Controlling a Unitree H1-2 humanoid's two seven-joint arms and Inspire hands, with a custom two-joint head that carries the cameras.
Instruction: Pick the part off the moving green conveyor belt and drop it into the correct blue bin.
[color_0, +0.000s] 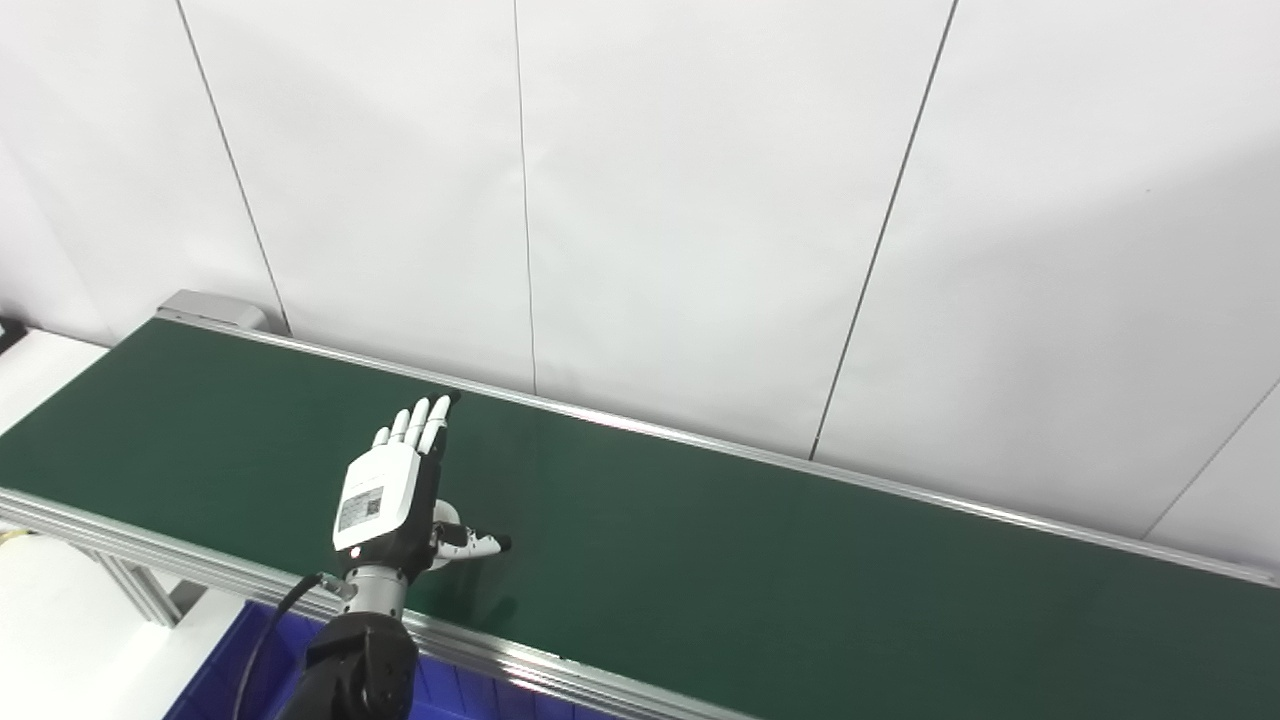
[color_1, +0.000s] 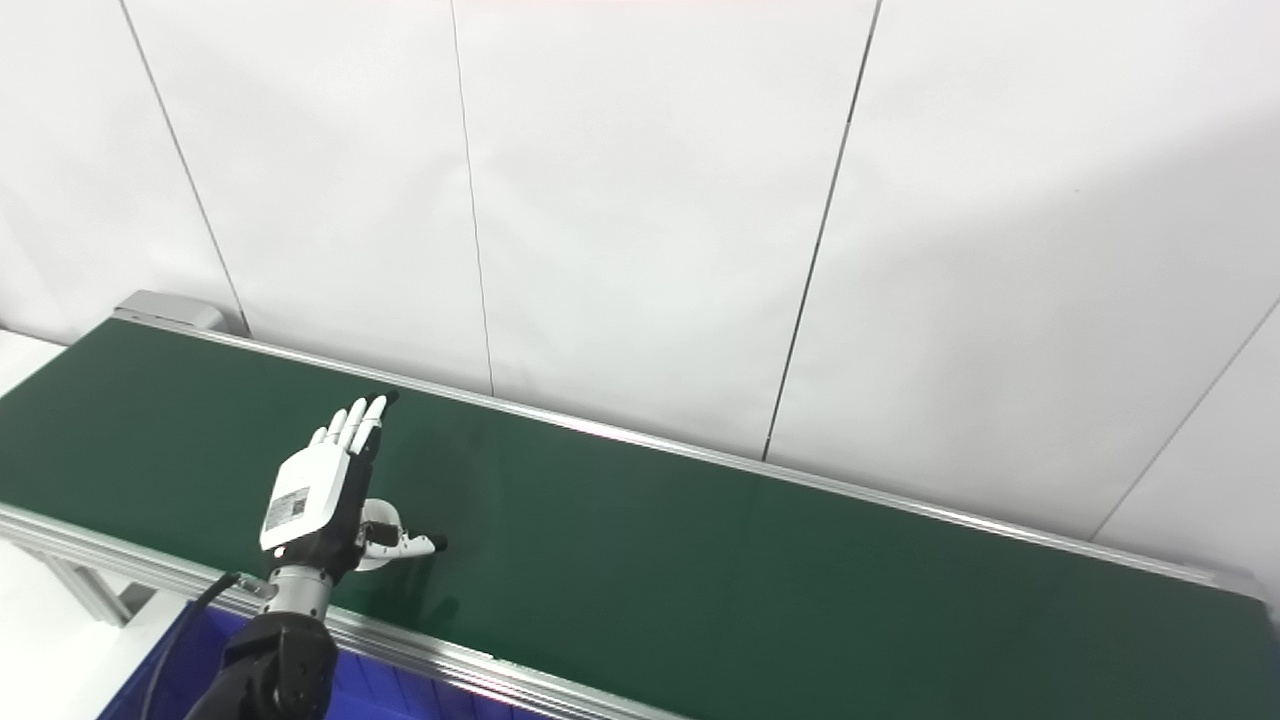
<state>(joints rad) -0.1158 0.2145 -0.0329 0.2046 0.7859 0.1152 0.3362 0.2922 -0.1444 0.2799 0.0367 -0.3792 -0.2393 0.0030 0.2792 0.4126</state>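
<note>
My left hand (color_0: 395, 490) hovers over the green conveyor belt (color_0: 750, 560) near its front edge, fingers straight and spread, thumb out to the right. It holds nothing. It also shows in the right eye view (color_1: 325, 490). A white round part is partly visible on the belt, behind my left thumb. The corner of a blue bin (color_0: 250, 670) sits below the belt's front rail, under my left forearm. My right hand is not in view.
A white panelled wall (color_0: 700, 200) stands right behind the belt. Aluminium rails (color_0: 560, 670) edge the belt front and back. A white surface (color_0: 40, 360) lies at the far left.
</note>
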